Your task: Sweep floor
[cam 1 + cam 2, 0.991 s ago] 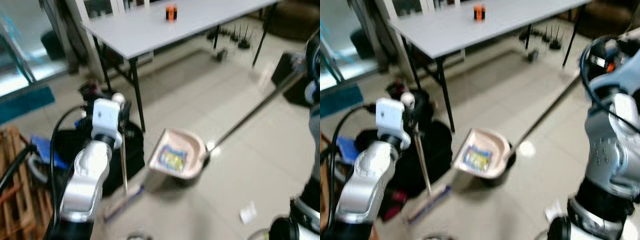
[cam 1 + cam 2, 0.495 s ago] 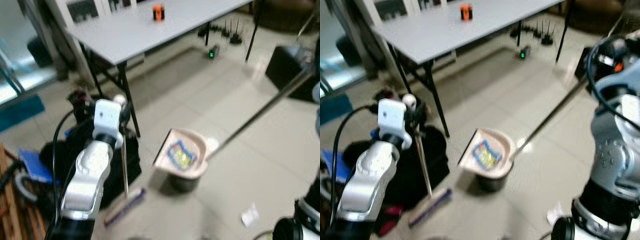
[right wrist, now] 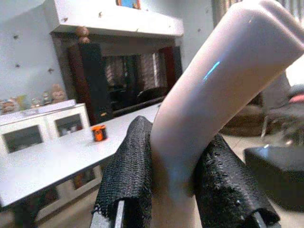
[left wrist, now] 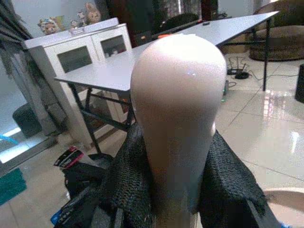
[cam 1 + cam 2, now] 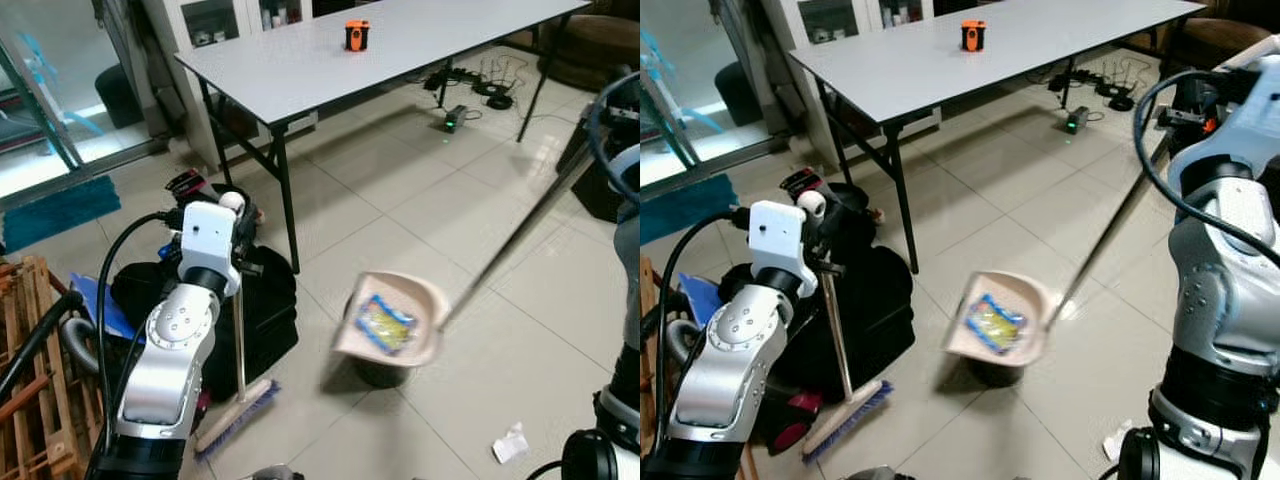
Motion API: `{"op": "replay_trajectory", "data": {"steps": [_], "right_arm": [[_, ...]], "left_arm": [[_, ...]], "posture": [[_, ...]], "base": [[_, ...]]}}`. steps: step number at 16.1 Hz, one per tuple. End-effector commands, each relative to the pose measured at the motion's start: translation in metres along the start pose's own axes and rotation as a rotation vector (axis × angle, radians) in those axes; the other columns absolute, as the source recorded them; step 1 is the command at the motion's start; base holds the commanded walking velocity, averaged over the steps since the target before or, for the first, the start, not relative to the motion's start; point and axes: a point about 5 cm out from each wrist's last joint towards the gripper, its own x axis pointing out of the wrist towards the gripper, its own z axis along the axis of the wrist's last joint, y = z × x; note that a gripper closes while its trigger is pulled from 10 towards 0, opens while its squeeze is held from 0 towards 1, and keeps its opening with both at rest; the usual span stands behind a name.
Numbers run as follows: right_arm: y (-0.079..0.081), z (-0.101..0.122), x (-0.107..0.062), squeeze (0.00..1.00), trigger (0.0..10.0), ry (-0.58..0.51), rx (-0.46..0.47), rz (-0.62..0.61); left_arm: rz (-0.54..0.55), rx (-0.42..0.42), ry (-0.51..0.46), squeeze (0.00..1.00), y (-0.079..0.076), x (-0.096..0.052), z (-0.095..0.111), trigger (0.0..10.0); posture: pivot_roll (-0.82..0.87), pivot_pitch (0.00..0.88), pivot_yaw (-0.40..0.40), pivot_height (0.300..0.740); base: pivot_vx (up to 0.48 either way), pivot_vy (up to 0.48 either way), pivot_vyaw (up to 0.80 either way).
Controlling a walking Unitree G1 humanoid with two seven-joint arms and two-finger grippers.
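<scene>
The room had a pale tiled floor [image 5: 400, 190], with a long grey folding table [image 5: 330, 50] across the far side, its near edge running diagonally and its black legs standing on the tiles. An orange object [image 5: 356, 35] sat on the tabletop. Cables and a charger [image 5: 455, 118] lay under the table's far end. To the robot's left the floor was crowded: a black bag [image 5: 265, 300], a wooden pallet [image 5: 30, 350] and a blue mat [image 5: 60, 210] by the glass door. Open tiles stretched from the table's legs toward the robot's right side.

The left gripper [image 4: 164, 190] was clenched around the top of the broom handle [image 4: 178, 109], its netted black fingers [image 4: 126, 180] pressing both sides just below the rounded knob. The broom [image 5: 845, 415] stood nearly upright beside the bag, its bristle head resting on the tiles.

The right gripper [image 3: 173, 190] was closed around the curved end of the dustpan handle [image 3: 213, 90], whose long pole slanted down across the open floor. The dustpan [image 5: 395, 320] hung tilted above a small dark bin [image 5: 375, 368], holding a blue and yellow wrapper [image 5: 385, 325]. A scrap of white paper [image 5: 512, 442] lay on the tiles near the robot's right leg, well apart from the broom.
</scene>
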Motion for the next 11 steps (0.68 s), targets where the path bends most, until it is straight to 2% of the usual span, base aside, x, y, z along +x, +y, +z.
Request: {"op": "replay_trajectory", "data": {"steps": [1, 4, 7, 8, 11], "right_arm": [[0.011, 0.013, 0.007, 0.00, 10.0, -0.101, 0.008, 0.039], [0.023, 0.006, 0.015, 0.00, 10.0, -0.124, -0.051, 0.083], [0.047, -0.003, 0.018, 0.00, 10.0, -0.183, -0.187, 0.196], [0.058, -0.006, 0.016, 0.00, 10.0, -0.215, -0.214, 0.242], [0.077, -0.015, 0.010, 0.00, 10.0, -0.267, -0.243, 0.326]], "left_arm": [[0.013, 0.018, -0.025, 0.00, 0.002, 0.000, 0.004, 10.0], [0.018, 0.022, -0.025, 0.00, 0.002, -0.001, 0.004, 10.0], [0.019, 0.031, -0.027, 0.00, 0.003, -0.002, 0.004, 10.0], [0.021, 0.038, -0.030, 0.00, 0.004, -0.003, 0.004, 10.0], [0.029, 0.040, -0.029, 0.00, 0.005, -0.005, 0.003, 10.0]], "posture": [[-0.05, 0.039, 0.070, 0.740], [-0.04, 0.045, 0.069, 0.740], [-0.03, 0.049, 0.072, 0.740], [-0.03, 0.050, 0.071, 0.740], [-0.02, 0.050, 0.063, 0.740]], "base": [[0.000, 0.000, 0.00], [0.000, 0.000, 0.00], [0.000, 0.000, 0.00], [0.000, 0.000, 0.00], [0.000, 0.000, 0.00]]}}
